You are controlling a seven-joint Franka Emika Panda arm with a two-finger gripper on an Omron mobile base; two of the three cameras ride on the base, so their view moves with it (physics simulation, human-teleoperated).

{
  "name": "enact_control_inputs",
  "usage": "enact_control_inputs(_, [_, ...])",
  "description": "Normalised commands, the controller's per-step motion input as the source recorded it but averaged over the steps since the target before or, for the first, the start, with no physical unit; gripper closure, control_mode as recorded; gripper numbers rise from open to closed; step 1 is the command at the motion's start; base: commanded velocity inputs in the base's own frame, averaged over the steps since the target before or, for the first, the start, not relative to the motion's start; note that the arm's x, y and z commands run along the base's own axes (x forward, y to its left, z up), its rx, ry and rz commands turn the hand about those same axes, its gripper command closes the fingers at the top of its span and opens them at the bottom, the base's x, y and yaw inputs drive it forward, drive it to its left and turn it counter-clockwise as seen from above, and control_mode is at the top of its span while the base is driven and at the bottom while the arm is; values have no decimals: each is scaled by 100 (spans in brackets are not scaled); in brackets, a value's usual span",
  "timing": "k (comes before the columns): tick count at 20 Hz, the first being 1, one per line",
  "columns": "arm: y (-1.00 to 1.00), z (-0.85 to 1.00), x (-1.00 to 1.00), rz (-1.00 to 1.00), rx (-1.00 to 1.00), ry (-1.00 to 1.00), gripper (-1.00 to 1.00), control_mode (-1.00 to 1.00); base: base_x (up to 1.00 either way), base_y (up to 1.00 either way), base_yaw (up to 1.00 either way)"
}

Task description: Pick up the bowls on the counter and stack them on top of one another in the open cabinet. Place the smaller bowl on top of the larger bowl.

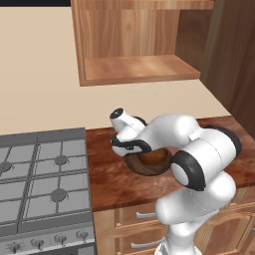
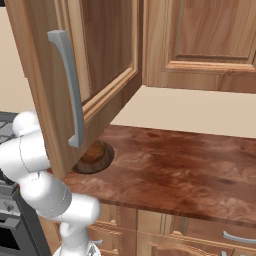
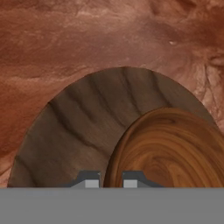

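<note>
The larger bowl (image 3: 74, 131), wide, shallow and dark brown, rests on the counter (image 3: 65, 39). The smaller bowl (image 3: 175, 148), reddish-brown, sits inside it toward one side. My gripper (image 3: 111, 180) points straight down, its two tips close together astride the near rim of the smaller bowl, so it reads as shut on that rim. From the left base, the hand (image 1: 130, 144) hovers over both bowls: the smaller bowl (image 1: 153, 156) and the larger bowl (image 1: 144, 169). The open cabinet (image 1: 139, 69) hangs above and behind, its shelf bare. In the right base view the larger bowl (image 2: 95, 159) peeks from behind the cabinet door.
A grey gas stove (image 1: 45, 174) borders the counter (image 1: 112, 182) on the left. A tall dark-brown unit (image 1: 234, 60) stands at the right. The swung-open cabinet door (image 2: 60, 90) with its grey handle juts out over the counter (image 2: 175, 165), near the arm.
</note>
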Motion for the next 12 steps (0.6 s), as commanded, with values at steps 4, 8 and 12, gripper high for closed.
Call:
enact_control_inputs(4, [0,-23,0,-1,-2,-5,100,-100,0,0,0])
enact_control_inputs(8, [0,-23,0,-1,-3,-5,100,-100,0,0,0])
enact_control_inputs(12, [0,-20,0,-1,-3,-4,100,-100,0,0,0])
